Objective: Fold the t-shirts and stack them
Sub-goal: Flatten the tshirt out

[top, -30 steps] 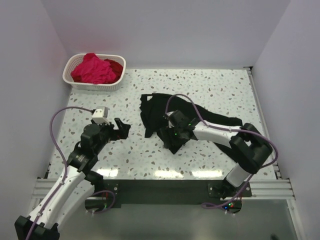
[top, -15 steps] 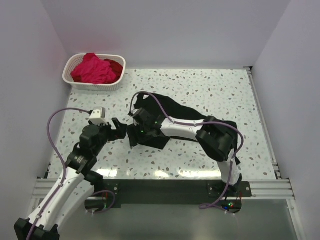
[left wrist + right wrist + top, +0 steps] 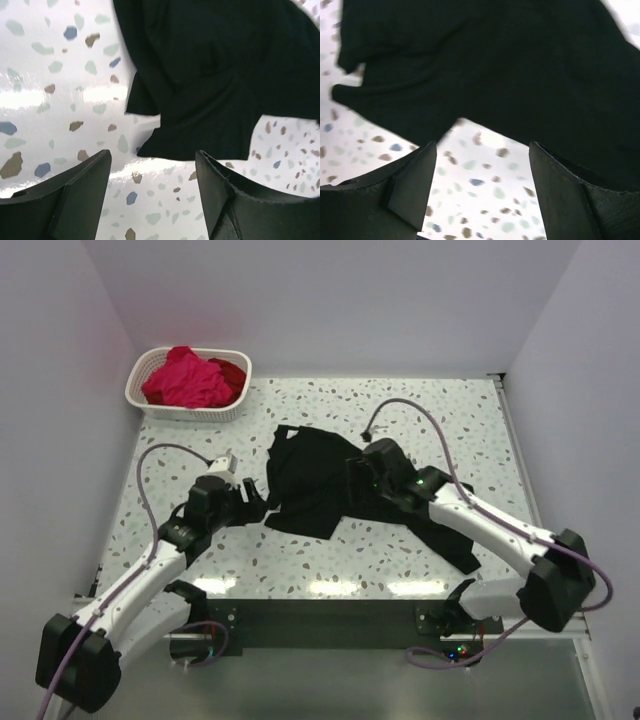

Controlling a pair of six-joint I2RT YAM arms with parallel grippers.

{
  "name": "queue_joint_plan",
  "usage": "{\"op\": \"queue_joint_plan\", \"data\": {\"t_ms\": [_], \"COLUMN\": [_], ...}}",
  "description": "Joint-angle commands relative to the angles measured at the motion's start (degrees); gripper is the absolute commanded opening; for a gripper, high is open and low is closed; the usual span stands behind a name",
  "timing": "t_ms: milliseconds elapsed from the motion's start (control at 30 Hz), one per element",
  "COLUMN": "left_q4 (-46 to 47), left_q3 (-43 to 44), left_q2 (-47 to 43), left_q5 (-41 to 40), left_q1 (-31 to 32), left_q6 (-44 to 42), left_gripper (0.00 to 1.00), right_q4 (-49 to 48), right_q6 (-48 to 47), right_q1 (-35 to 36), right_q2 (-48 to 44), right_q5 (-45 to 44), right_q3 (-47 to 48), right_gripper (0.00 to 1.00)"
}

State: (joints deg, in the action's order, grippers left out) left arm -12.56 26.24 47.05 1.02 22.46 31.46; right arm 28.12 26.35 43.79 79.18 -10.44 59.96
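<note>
Nothing is folded yet, by the look of it. The black t-shirt (image 3: pixel 315 480) lies rumpled in the middle of the speckled surface (image 3: pixel 440 420), bunched on its left side, with a long strip trailing off toward the near right. The pink t-shirt (image 3: pixel 185 378) and the red t-shirt (image 3: pixel 232 372) are heaped in the white basket (image 3: pixel 190 410) at the far left corner, well apart from the arms.

The step in hand seems to be getting the black shirt laid out flat so a fold can start. The left claw (image 3: pixel 152 160) hangs just beside the shirt's near left edge, jaws apart with only bare surface and a corner of hem between them, holding nothing. The right claw (image 3: pixel 482 150) hovers over the shirt's middle, also well open and empty, with the cloth's edge running across ahead of its fingers.

Next, I'd say each claw needs to drop onto an edge or corner and pinch the cloth. The two can then draw apart to pull out the wrinkles. The black fabric is layered on itself on the left, so taking just one layer looks like the tricky part.
</note>
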Motion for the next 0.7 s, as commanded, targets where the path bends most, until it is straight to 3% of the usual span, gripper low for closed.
{"op": "queue_joint_plan", "data": {"t_ms": [0,233,667], "left_q4": [-1.6,-0.1,6.8], "left_q3": [2.5,4.7,6.4], "left_q2": [5.4,15.3,27.8], "left_q5": [1.1,-0.8,-2.3], "left_q1": [1.4,4.4,6.1], "left_q6": [1.3,0.8,0.4], "left_gripper": [0.72,0.71,0.60], "right_q4": [9.2,14.9,13.1], "right_q6": [0.0,1.2,0.9], "right_q1": [-1.9,-2.8,-3.4], "right_q2": [-9.4,-20.0,-21.6], "right_q5": [-10.8,-17.2,-17.1], "right_q3": [-5.7,-9.8,-13.6], "right_gripper": [0.78,0.76,0.75]}}
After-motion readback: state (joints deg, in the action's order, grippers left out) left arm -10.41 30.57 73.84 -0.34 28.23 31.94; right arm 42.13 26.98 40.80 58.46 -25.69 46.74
